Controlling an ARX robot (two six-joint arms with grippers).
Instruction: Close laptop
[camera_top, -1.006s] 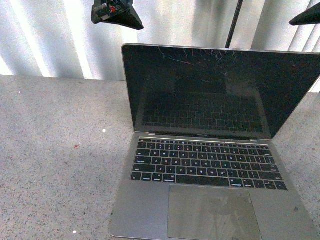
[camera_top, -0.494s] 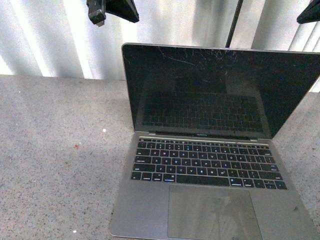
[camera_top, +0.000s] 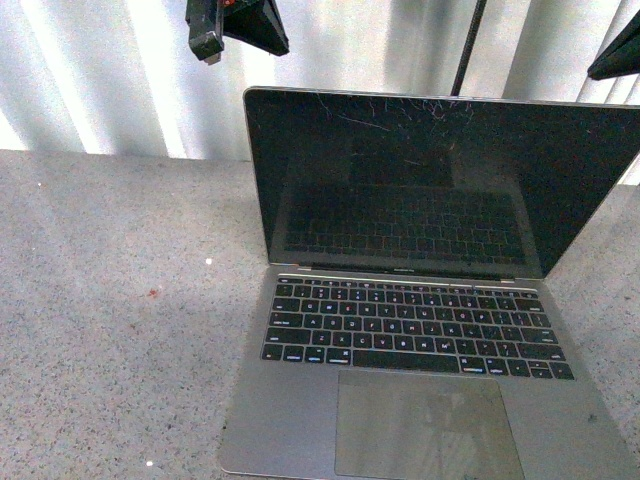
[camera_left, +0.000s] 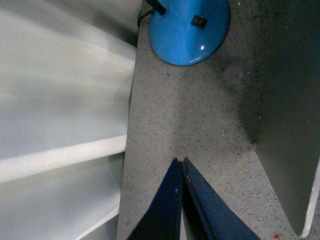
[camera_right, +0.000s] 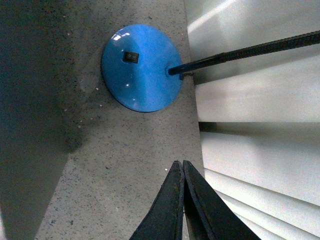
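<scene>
Laptop (camera_top: 430, 300) stands open on the speckled table (camera_top: 110, 300), its dark scratched screen raised, below and between my two grippers. Left gripper (camera_left: 180, 161) hangs in the air behind the lid, near its left edge; the two blue fingers are pressed together with nothing between them. Right gripper (camera_right: 180, 163) hangs behind the lid's other side, its fingers also pressed together and empty. Neither one touches the lid. Beyond both fingertips I see a round blue lamp base (camera_right: 142, 67) on the table.
</scene>
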